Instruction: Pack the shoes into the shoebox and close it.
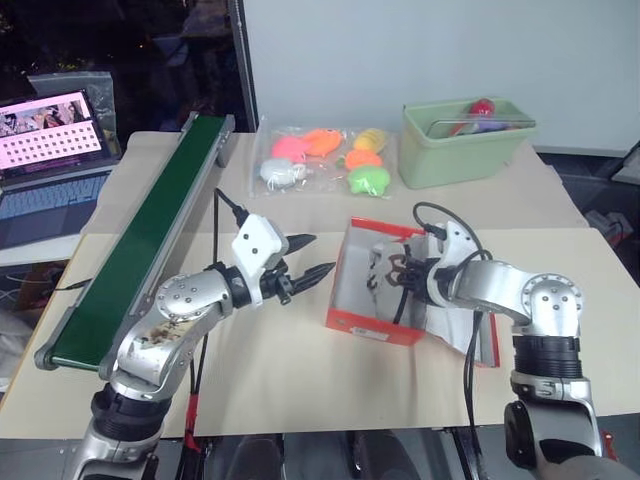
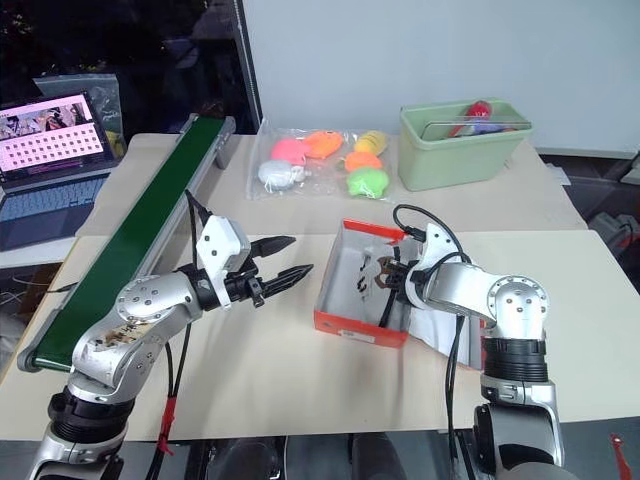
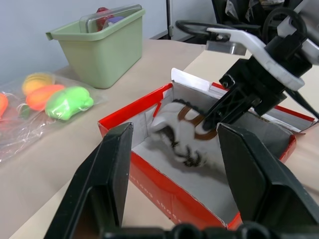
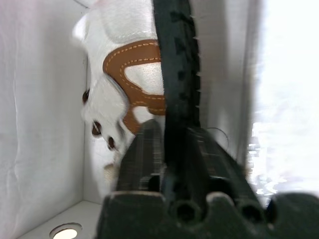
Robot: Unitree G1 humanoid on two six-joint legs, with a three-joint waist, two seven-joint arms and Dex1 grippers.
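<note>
STEP: seating shoe [image 3: 185, 135] in shoebox [image 1: 372, 326] | RIGHT gripper [image 1: 400, 272]: in box at shoe, grip state cannot tell | LEFT gripper [image 1: 305, 257]: open, empty, left of box | ADVICE: release only once shoe lies flat, clear of walls.

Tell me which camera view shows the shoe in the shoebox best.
The left wrist view: the white shoe lies in the open shoebox, seen in large part with the right gripper at it. The right wrist view shows only part, behind a finger. Both eye views show it small and part hidden.

You have a red-orange shoebox [image 1: 372, 325] with a white inside, holding a white shoe [image 3: 187, 134] with tan stitched trim. Pale green tub [image 1: 462, 145]; dark green conveyor belt [image 1: 150, 225]; beige bench [image 1: 290, 370].
</note>
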